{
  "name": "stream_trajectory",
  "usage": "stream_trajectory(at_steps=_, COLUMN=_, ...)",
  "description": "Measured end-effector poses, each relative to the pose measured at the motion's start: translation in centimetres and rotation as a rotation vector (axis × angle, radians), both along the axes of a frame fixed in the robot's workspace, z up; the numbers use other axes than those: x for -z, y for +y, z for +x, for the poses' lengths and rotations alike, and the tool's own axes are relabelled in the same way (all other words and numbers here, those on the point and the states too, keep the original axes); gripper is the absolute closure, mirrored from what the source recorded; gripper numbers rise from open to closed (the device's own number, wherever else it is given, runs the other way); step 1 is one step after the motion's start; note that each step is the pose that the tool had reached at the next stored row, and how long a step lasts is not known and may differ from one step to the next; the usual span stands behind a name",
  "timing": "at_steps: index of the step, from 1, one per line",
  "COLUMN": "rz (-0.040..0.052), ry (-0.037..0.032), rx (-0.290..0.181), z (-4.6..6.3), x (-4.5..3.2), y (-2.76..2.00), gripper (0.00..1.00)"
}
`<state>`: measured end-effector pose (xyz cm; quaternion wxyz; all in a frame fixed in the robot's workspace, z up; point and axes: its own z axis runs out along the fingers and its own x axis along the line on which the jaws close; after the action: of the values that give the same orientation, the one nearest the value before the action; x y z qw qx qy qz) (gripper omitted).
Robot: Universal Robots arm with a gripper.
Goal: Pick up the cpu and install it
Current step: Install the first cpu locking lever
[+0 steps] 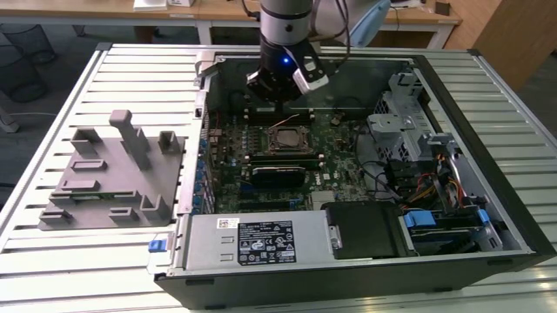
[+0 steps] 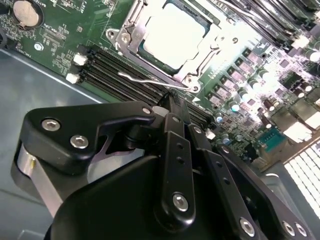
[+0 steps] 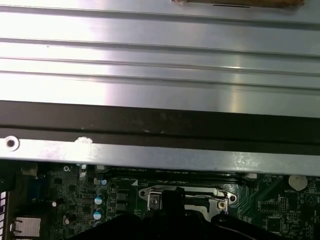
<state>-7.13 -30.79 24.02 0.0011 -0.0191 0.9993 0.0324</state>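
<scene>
Slatted table point(image 1: 52, 140), second wrist view, cpu point(image 2: 173, 33) socketed

You're in a lab/workshop setup: opened PC tower point(image 1: 366, 163) lying on a slatted aluminium desk point(image 1: 52, 117), grey fixture tray point(image 1: 113, 176) beside it, wooden office desks point(image 1: 209, 10) behind, wire wastebasket point(image 1: 19, 62) on the floor.

1 cpu point(image 2: 172, 35), 1 gripper point(image 2: 172, 107), 1 grey tray point(image 1: 96, 195), 1 PC case point(image 1: 513, 215)
</scene>
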Motion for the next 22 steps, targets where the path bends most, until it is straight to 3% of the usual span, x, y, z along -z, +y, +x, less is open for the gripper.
stream_trajectory(at_steps=22, rz=-0.0003, ry=0.0000, rx=0.000, z=1.6, x=1.42, y=0.43, gripper=0.89)
